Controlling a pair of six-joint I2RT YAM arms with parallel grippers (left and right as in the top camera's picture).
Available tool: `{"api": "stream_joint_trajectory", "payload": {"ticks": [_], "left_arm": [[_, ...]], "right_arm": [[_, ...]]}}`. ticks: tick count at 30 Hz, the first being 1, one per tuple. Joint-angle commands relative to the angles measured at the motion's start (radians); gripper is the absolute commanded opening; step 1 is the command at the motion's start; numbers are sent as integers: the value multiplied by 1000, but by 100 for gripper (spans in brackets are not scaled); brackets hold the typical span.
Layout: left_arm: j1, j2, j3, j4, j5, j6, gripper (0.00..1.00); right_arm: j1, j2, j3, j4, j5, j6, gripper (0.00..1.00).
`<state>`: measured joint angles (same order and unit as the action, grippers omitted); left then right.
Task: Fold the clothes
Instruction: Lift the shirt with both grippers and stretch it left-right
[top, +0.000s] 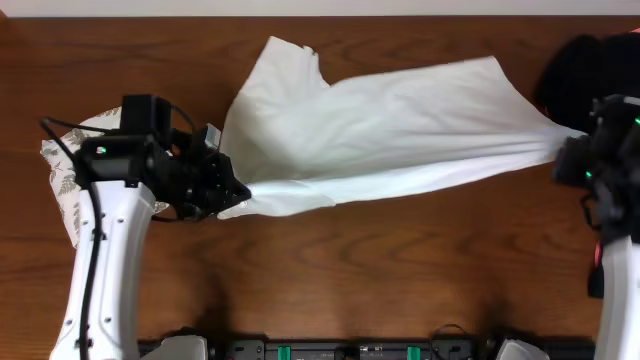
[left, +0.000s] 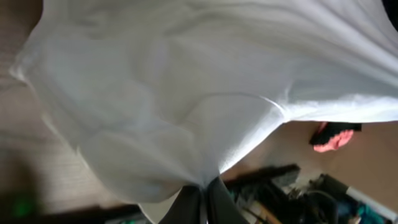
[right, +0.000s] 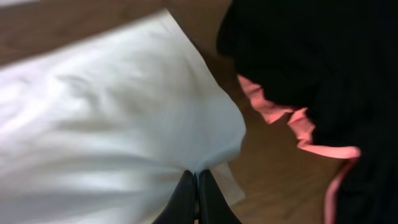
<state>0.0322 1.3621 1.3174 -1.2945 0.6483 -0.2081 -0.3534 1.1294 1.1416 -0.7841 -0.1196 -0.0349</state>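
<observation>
A large white T-shirt (top: 390, 125) hangs stretched between my two grippers across the middle of the table. My left gripper (top: 240, 192) is shut on its left end, where the cloth bunches to a point. The left wrist view shows the white cloth (left: 186, 93) pinched between the dark fingers (left: 204, 186). At the right, my right gripper (top: 565, 150) is shut on the shirt's other end; its wrist view shows the cloth (right: 112, 118) gathered into the closed tips (right: 196, 177). A black garment (top: 585, 60) with coral-pink trim (right: 273, 112) lies at the far right.
A leaf-print garment (top: 65, 170) lies at the left edge, partly under my left arm. The black and pink clothes (right: 311, 62) sit just beyond my right gripper. Dark equipment runs along the table's front edge (top: 350, 350). Bare brown wood (top: 400, 270) spreads in front of the shirt.
</observation>
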Motion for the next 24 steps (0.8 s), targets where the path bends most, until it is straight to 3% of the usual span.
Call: {"api": "stream_joint_trajectory", "payload": {"ticks": [1,8,16,19,24], "left_arm": [[5,-45,104,-65,8,68,6],[5,-210,245,-129,7,74,6],[5,-371,285,-23,-38,28,6],[5,-368,285,17,-127,-28,6],[5,-269,284,78,-137,-34,6]], "right_arm": [[-31,-85,65,-38,15,-28,1],[-32,-167,232,-175,14,-42,1],[-32,-146,419,-294,14,-42,1],[-32,-104,428,-293,6,-42,1],[-32,80,428,-291,-71,-69,1]]}}
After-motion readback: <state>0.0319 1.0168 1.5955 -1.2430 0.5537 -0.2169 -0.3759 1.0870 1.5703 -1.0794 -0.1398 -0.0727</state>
